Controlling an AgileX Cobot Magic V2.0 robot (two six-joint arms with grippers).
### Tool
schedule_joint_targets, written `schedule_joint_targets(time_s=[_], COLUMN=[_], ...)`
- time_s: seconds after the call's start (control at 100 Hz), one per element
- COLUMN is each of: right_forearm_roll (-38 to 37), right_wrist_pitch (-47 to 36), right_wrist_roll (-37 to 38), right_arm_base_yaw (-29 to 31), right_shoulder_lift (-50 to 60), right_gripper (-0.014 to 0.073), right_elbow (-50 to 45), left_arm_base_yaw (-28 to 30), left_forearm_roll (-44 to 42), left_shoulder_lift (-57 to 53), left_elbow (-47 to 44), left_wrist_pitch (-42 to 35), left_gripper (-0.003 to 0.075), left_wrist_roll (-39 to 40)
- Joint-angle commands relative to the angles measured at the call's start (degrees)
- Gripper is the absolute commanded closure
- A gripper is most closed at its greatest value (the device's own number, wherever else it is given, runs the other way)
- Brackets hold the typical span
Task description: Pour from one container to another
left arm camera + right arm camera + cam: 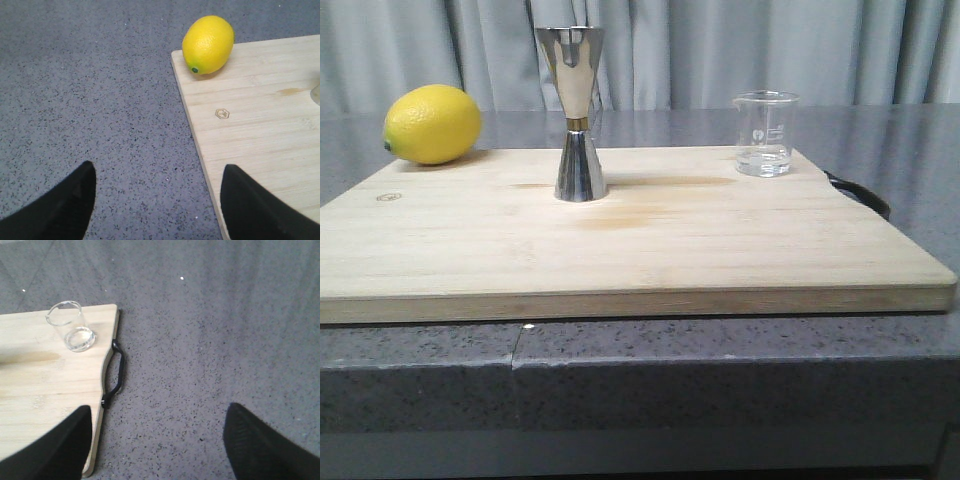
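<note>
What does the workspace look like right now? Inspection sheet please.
Surface: pale wooden cutting board with a black side handle, lying on a speckled grey countertop.
Job's things: small clear glass beaker upright at the board's far right corner, a little clear liquid inside; polished steel hourglass jigger upright near the board's far middle. They stand apart.
Clutter: yellow lemon at the board's far left corner.
Grippers: left pincer open, empty; right pincer open, empty.
Cables: nothing seen.
Surroundings: grey curtain behind.
</note>
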State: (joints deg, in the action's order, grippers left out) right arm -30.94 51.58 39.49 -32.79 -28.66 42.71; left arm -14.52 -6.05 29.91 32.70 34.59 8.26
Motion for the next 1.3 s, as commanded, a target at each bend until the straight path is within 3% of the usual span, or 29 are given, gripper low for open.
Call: schedule_joint_targets(time_s=[0.0, 0.15, 0.25, 0.49, 0.61, 1.29], right_forearm_roll=[-1.9, -1.9, -1.9, -1.9, -1.9, -2.6], right_wrist_pitch=[-2.7, -2.4, -2.4, -2.4, -2.4, -2.7], right_wrist_roll=[-3.6, -4.9, -4.9, -4.9, -4.9, -4.9], right_arm_base_yaw=[0.0, 0.0, 0.0, 0.0, 0.0, 0.0], right_shoulder_lift=[1.3, 1.7, 1.7, 1.7, 1.7, 1.7], right_gripper=[0.0155, 0.0172, 0.0191, 0.0526, 0.0645, 0.0669], right_elbow=[1.9, 1.9, 1.9, 1.9, 1.9, 1.9], left_arm_base_yaw=[0.1, 0.1, 0.1, 0.1, 0.1, 0.2], left_forearm_roll=[-0.4, -0.5, -0.5, -0.4, -0.4, -0.4], left_shoulder_lift=[-1.9, -2.3, -2.3, -2.3, -2.3, -2.8], left_elbow=[0.1, 0.0, 0.0, 0.0, 0.0, -0.9], left_wrist_pitch=[-6.0, -6.0, -6.2, -7.0, -7.0, -8.5], left_gripper=[0.0241, 0.0246, 0.0320, 0.0613, 0.0736, 0.0739], left_wrist_roll=[1.4, 1.4, 1.4, 1.4, 1.4, 1.4])
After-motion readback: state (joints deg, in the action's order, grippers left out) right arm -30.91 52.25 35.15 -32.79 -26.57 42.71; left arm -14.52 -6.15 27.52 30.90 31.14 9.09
